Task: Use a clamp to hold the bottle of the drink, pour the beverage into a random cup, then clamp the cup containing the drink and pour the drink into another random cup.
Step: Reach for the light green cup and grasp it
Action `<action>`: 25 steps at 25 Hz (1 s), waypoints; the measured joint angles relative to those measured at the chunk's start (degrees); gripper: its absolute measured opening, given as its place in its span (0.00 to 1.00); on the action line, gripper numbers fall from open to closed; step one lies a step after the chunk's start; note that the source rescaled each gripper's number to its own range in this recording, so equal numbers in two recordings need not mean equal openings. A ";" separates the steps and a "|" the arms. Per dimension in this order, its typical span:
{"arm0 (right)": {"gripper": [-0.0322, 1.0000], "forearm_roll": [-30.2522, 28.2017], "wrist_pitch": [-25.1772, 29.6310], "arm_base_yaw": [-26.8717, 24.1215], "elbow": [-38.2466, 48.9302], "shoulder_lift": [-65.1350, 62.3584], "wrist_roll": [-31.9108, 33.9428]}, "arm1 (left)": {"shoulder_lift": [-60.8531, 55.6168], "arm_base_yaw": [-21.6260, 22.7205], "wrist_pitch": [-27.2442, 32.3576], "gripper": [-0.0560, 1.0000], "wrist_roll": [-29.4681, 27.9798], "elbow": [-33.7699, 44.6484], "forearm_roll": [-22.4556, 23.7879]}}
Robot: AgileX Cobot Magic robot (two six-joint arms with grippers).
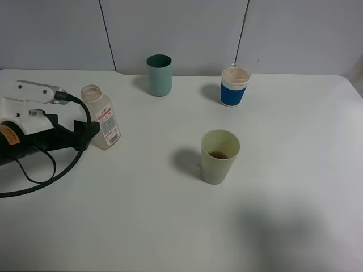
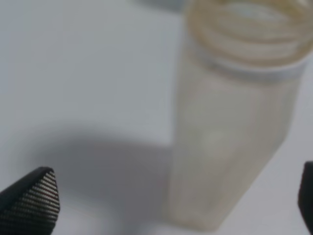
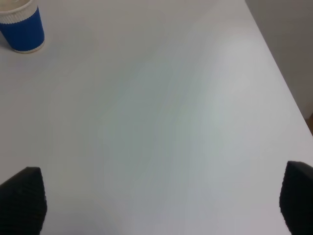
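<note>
Left hand (image 2: 168,198) spread either side of upright bottle (image 2: 234,137), right hand (image 3: 159,200) spread above white table (image 1: 170,226), grey panelled wall (image 1: 181,28) behind

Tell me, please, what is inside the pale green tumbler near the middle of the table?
The pale green tumbler holds a little brown liquid at its bottom. Its near wall hides part of the floor, so the depth cannot be seen.

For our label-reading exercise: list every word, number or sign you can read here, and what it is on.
Nothing is legible.
Label on the bottle: pink-red and dark print, too small to read.
Orange sticker on the left arm: dark marks, too blurred to read.
No other print shows.
</note>
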 joint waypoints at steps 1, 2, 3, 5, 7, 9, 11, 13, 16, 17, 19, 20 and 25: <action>0.87 0.00 0.00 0.00 0.00 0.00 0.00 | 0.00 0.00 0.00 0.99 0.00 0.00 0.00; 0.87 0.00 0.00 0.00 0.00 0.00 0.00 | -2.45 0.00 1.65 0.99 0.00 0.80 -1.51; 0.87 0.00 0.00 0.00 0.00 0.00 0.00 | -4.66 0.00 3.09 0.99 0.05 1.46 -2.51; 0.87 0.00 0.00 0.00 0.00 0.00 0.00 | -9.80 0.00 7.03 0.99 0.05 2.26 -3.73; 0.87 0.00 0.00 0.00 0.00 0.00 0.00 | -18.90 0.00 13.91 0.99 0.05 2.33 -4.26; 0.87 0.00 0.00 0.00 0.00 0.00 0.00 | -24.57 0.00 17.86 0.99 0.05 2.37 -5.06; 0.87 0.00 0.00 0.00 0.00 0.00 0.00 | -30.21 0.00 21.85 0.99 0.05 2.37 -7.01; 0.87 0.00 0.00 0.00 0.00 0.00 0.00 | -36.38 0.00 27.71 0.99 0.05 1.90 -8.18; 0.87 0.00 0.00 0.00 0.00 0.00 0.00 | -44.59 0.00 39.13 0.99 0.05 -0.68 -8.76; 0.87 0.00 0.00 0.00 0.00 0.00 0.00 | -47.14 0.00 43.01 0.99 0.05 -2.29 -8.76; 0.87 0.00 0.00 0.00 0.00 0.00 0.00 | -51.27 0.00 49.17 0.99 0.35 -5.00 -8.76; 0.87 0.00 0.00 0.00 0.00 0.00 0.00 | -53.25 0.00 51.98 0.99 0.99 -6.27 -8.76; 0.87 0.00 0.00 0.00 0.00 0.00 0.00 | -59.83 0.00 64.16 1.00 5.23 -14.42 -8.76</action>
